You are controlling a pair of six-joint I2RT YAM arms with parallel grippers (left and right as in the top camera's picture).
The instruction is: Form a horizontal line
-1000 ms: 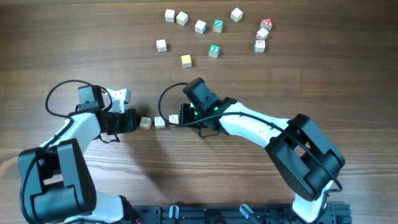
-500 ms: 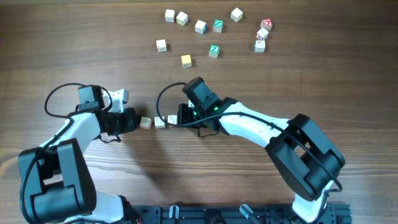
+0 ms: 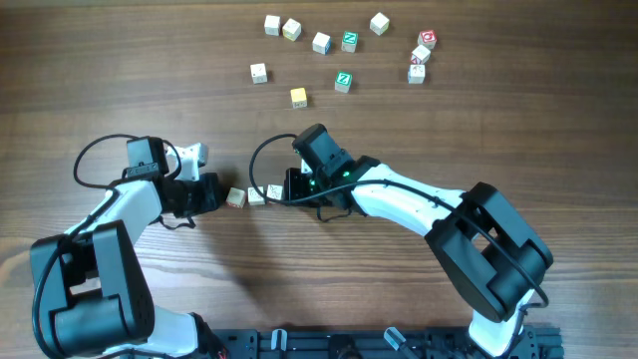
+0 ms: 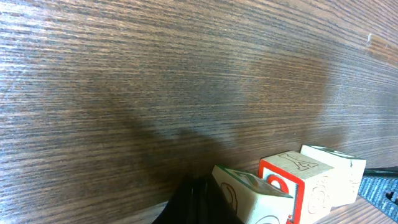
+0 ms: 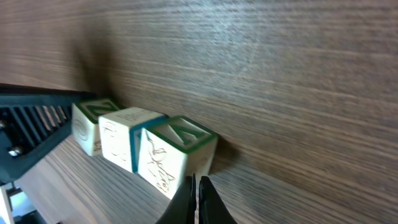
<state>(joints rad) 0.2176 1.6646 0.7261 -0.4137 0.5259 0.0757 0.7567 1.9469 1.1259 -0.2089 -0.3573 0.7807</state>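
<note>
Three small pale wooden cubes form the horizontal line (image 3: 256, 195) in the middle of the table, between my two grippers. My left gripper (image 3: 216, 193) is shut with nothing in it, its tip against the left end cube (image 4: 249, 198). My right gripper (image 3: 290, 186) is also shut and holds nothing, its tip against the right end cube (image 5: 176, 151). In the right wrist view the row (image 5: 124, 140) shows its cubes touching side by side. From the left wrist the nearest cube looks turned slightly out of line with the red-framed cube (image 4: 297, 182) behind it.
Several loose letter cubes lie scattered at the far side, among them a yellow-topped one (image 3: 298, 97), green-topped ones (image 3: 343, 81) and a red-marked cluster (image 3: 421, 55). Both arms' cables loop over the table near the row.
Both grippers have edged inward, and the end cubes have slid toward the middle one, so the row is tighter.
</note>
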